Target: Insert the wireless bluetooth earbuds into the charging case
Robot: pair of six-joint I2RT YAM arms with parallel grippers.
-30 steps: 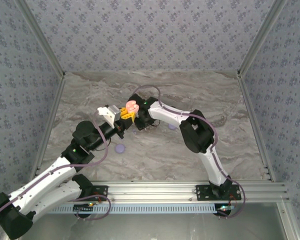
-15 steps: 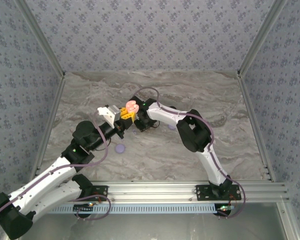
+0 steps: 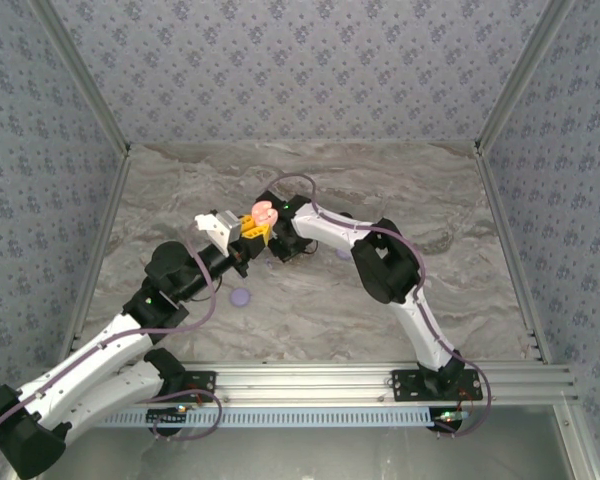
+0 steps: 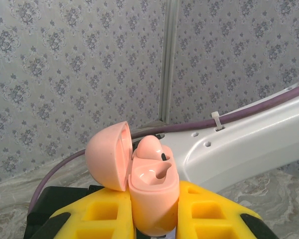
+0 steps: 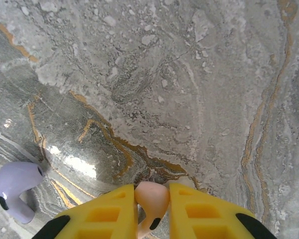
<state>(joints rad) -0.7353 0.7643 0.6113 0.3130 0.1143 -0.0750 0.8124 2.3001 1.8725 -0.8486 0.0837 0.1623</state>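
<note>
Left wrist: left gripper (image 4: pixel 154 221) clamps case (image 4: pixel 153 191), lid (image 4: pixel 107 157) open at 9 o'clock.
Your right gripper (image 5: pixel 152 211) pinches an earbud (image 5: pixel 150 196) for seating.

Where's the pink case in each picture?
Top: case at centre, in the left gripper.
Left wrist: low centre, lid open, between yellow fingers.
Right wrist: right gripper pinching an earbud above marble.
Shared landmark: white right arm, behind the case in the left wrist view.
</note>
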